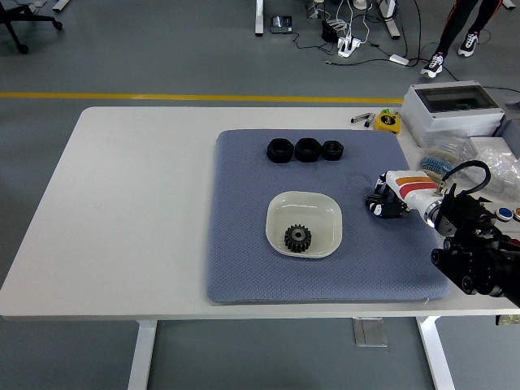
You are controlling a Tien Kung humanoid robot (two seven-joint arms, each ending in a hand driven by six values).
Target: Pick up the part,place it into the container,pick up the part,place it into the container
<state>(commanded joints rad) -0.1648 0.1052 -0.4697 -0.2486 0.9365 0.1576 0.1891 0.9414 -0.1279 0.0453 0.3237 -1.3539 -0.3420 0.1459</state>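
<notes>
Three black parts were recorded in a row at the upper centre of the frame, on the far strip of a blue mat laid over the white worktop. One gear was found already lying inside the white container, near its lower edge, at the centre of the mat.

Only the right hand was seen, entering from the lower right and held low over the mat just to the right of the container. Nothing was seen held in it; its fingers appeared drawn in rather than spread, though the detail was small.

The remaining parts were judged to lie up and to the left of that hand, with the rightmost of the three nearest. No long axis was noted on these round parts, so approach direction was judged unconstrained. Open mat was observed between hand and row. Clutter, including a grey box, was noted along the right edge of the worktop, beyond the mat.
</notes>
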